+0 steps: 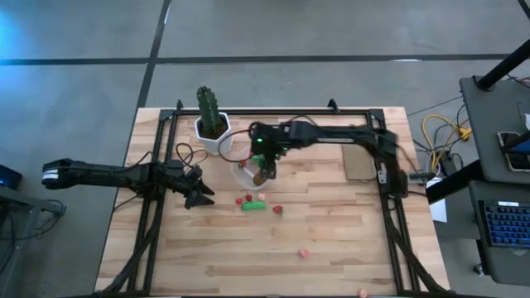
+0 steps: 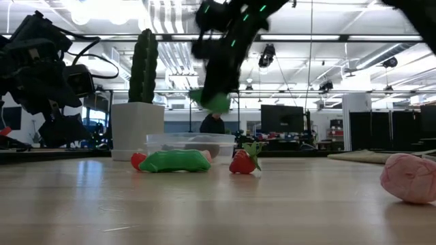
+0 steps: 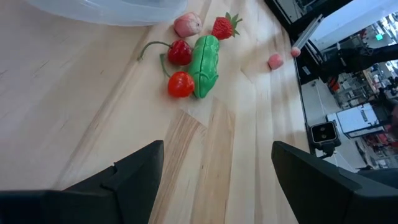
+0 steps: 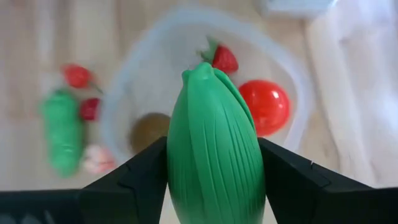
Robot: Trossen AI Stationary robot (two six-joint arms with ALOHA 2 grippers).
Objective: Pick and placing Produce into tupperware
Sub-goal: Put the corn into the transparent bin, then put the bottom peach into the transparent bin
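My right gripper point(image 4: 213, 163) is shut on a green ribbed toy vegetable point(image 4: 211, 124) and hovers above the clear tupperware point(image 4: 127, 93), which stands on the table beside the white cactus pot point(image 2: 136, 126). Inside the tupperware lie a red ball point(image 4: 264, 106), a strawberry point(image 4: 224, 59) and a brown oval point(image 4: 148, 130). A green pod point(image 3: 205, 65), two cherries point(image 3: 180, 53), a strawberry point(image 3: 224, 28) and pink bits point(image 3: 188, 25) lie on the table nearby. My left gripper point(image 3: 217, 177) is open, low over the table to the left of them. My right gripper pinches the green ribbed vegetable between its two fingers point(image 4: 146, 171), one on each side of its wide lower body point(image 4: 186, 180). The fingers come from above, pointing down and slightly slanted. The vegetable is lifted clear point(image 2: 216, 102), its pointed end hanging over the tupperware.
The tall green cactus point(image 1: 210, 108) in its white pot stands just beyond the tupperware, toward the far left. A pink toy piece point(image 2: 409, 178) lies toward the near right of the table. A black metal frame point(image 1: 389, 207) runs along the table's edges. Bare wood shows in the near half.
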